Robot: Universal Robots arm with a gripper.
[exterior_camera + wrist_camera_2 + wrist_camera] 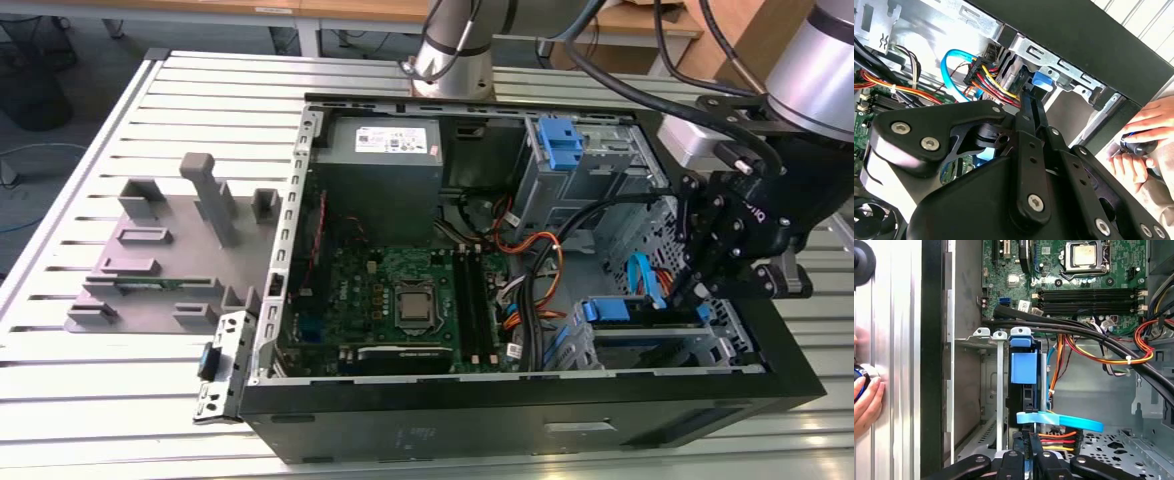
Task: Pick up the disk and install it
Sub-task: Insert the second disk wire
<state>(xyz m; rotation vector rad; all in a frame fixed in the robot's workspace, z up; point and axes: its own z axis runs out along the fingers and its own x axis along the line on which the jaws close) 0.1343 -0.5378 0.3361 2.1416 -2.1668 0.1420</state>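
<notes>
Gripper [721,290] hangs inside the open computer case [534,420], beside the blue-bracketed disk [1021,375] seated in its drive bay; whether its fingers grip cannot be told.

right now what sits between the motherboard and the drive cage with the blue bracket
In the exterior view, a bundle of loose cables, orange, black and grey, runs between the motherboard and the drive cage.
</notes>
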